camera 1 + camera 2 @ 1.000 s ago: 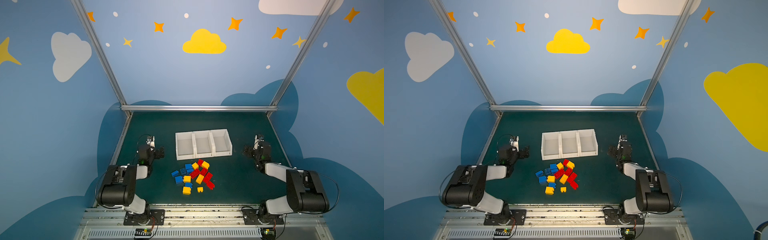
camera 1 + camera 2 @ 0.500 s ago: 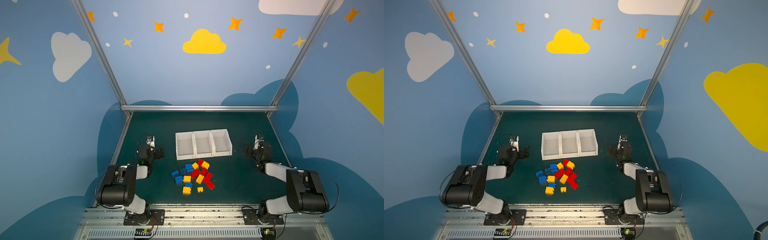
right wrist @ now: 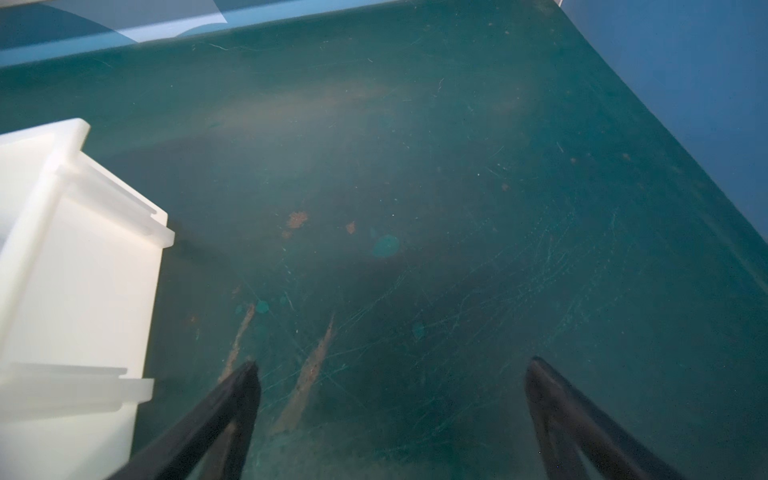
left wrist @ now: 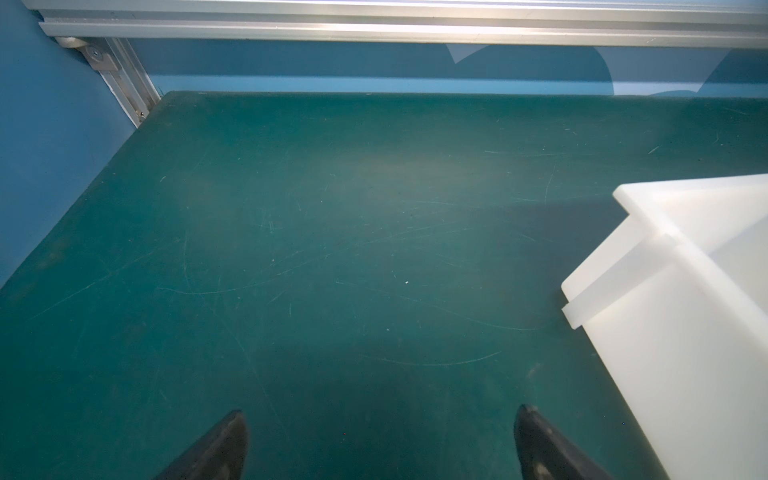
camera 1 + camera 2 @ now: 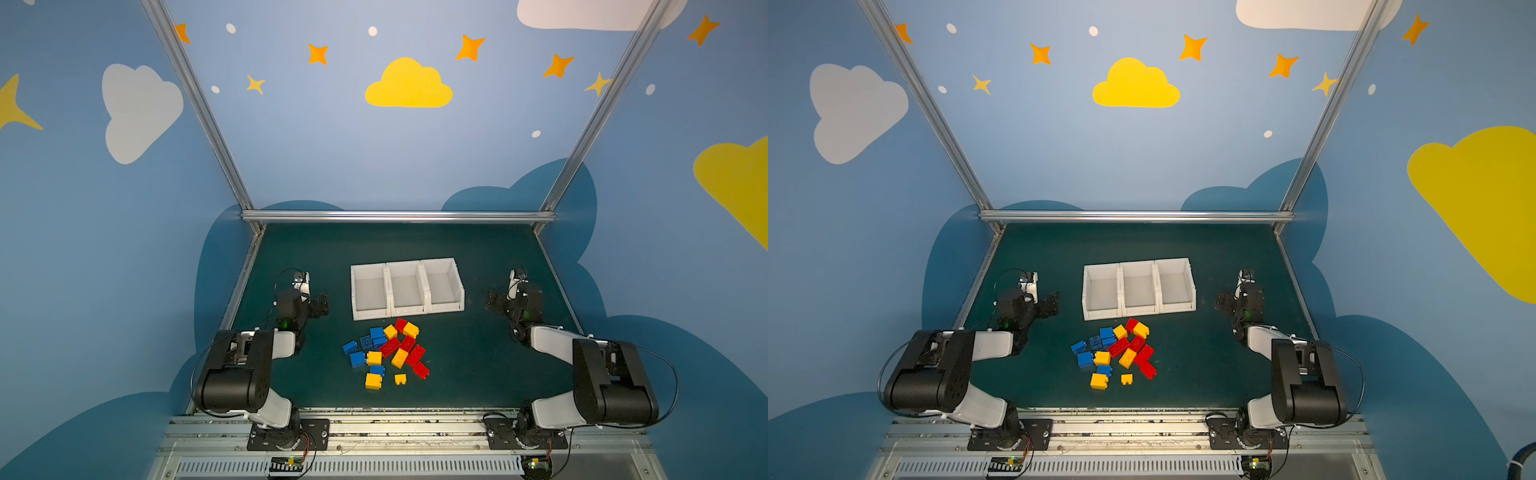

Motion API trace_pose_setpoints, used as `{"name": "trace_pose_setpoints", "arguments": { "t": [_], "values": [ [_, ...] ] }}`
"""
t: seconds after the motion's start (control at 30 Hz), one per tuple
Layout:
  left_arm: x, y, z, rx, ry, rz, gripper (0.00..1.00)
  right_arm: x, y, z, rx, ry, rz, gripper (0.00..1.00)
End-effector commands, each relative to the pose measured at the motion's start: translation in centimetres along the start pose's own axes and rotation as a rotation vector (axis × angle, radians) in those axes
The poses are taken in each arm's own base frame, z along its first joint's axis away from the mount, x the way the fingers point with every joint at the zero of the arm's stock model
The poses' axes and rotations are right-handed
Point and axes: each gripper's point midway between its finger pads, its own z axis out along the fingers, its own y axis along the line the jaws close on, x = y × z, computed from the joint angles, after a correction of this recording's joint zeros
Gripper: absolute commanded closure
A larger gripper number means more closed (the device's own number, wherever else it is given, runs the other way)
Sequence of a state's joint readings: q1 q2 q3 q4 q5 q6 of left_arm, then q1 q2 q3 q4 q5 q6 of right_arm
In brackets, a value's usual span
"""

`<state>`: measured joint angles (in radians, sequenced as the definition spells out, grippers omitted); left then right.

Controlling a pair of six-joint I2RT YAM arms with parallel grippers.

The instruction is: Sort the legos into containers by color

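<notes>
Legos (image 5: 390, 347) show in both top views only.

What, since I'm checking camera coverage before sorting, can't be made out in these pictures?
- Lego pile: outside both wrist views; in both top views it is too small and overlapped to count surely.
- White bins: cut off by each wrist view's edge.
- Left gripper, right gripper: only the fingertips show in the wrist views.
</notes>
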<state>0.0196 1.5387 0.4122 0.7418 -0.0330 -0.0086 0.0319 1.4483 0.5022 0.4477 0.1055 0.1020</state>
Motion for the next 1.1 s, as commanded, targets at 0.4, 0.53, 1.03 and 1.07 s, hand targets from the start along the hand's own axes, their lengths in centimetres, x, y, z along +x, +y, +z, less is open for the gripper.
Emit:
{"name": "trace_pose_setpoints", "arguments": {
  "t": [0.4,0.53,1.03,1.07],
  "values": [
    [-4.8,-2.9,-7.6,0.043,0.101,-0.148,0.01,-3.5,15.1,-9.1,-0.440,0.318,-0.113,0.03],
    [-4.6,-3.9,-9.7,0.092,0.017,-0.212,0.01,-0.9,20.1,-10.2,-0.497,0.470,-0.150,0.08],
    [-2.8,-6.4,-10.8,0.175,0.056,-0.237,0.01,8.4,32.2,-13.3,-0.604,0.822,-0.431,0.25],
    [-2.7,-6.6,-10.8,0.179,0.059,-0.238,0.01,8.8,32.6,-13.4,-0.609,0.831,-0.443,0.26]
  ]
}}
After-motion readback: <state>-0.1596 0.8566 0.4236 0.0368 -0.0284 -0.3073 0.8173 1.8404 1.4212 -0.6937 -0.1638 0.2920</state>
